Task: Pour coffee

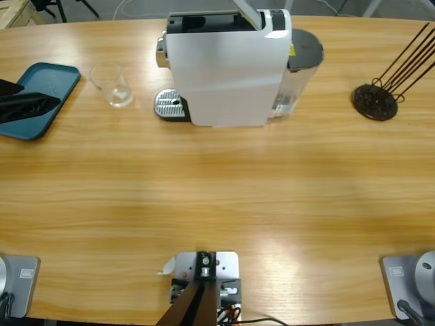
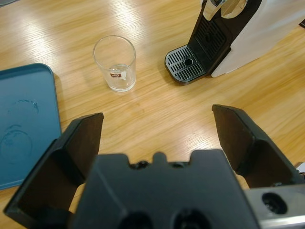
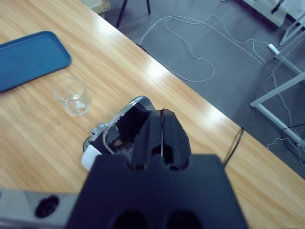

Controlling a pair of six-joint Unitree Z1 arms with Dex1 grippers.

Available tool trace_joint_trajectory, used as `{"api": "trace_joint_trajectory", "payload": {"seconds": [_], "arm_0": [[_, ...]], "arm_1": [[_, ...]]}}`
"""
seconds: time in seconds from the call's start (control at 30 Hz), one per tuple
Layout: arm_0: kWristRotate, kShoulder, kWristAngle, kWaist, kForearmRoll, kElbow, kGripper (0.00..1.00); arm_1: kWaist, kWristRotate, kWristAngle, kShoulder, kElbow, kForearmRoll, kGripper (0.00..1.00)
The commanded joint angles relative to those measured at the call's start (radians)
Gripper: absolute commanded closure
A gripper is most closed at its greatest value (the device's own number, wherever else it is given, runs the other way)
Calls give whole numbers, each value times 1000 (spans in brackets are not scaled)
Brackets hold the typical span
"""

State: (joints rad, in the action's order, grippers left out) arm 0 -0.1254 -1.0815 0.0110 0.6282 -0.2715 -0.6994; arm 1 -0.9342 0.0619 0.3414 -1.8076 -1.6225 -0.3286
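Observation:
A white coffee machine stands at the back middle of the table, its metal drip tray facing left. Left of it is an empty clear glass, upright on the wood. My left gripper hovers open, holding nothing, with the glass and drip tray ahead of it; in the high view it sits over the blue tray. My right gripper is shut just above the machine's top, where a chrome-rimmed dark opening shows. The glass lies beyond it.
A blue tray lies at the table's left edge. A black stand with thin rods is at the right. The machine's water tank is on its right side. Cables lie on the floor past the table's far edge.

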Motion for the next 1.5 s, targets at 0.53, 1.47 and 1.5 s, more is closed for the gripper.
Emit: {"api": "trace_joint_trajectory", "payload": {"seconds": [0.53, 1.47, 1.5], "arm_0": [[6, -13, 5, 7, -6, 14, 0], [6, -18, 11, 7, -6, 14, 4], [5, -18, 12, 7, -6, 14, 4]], "arm_1": [[-35, -68, -84, -163, 263, 177, 1000], [-36, -108, -102, -190, 398, 288, 1000], [-36, -108, -103, -191, 399, 289, 1000]]}}
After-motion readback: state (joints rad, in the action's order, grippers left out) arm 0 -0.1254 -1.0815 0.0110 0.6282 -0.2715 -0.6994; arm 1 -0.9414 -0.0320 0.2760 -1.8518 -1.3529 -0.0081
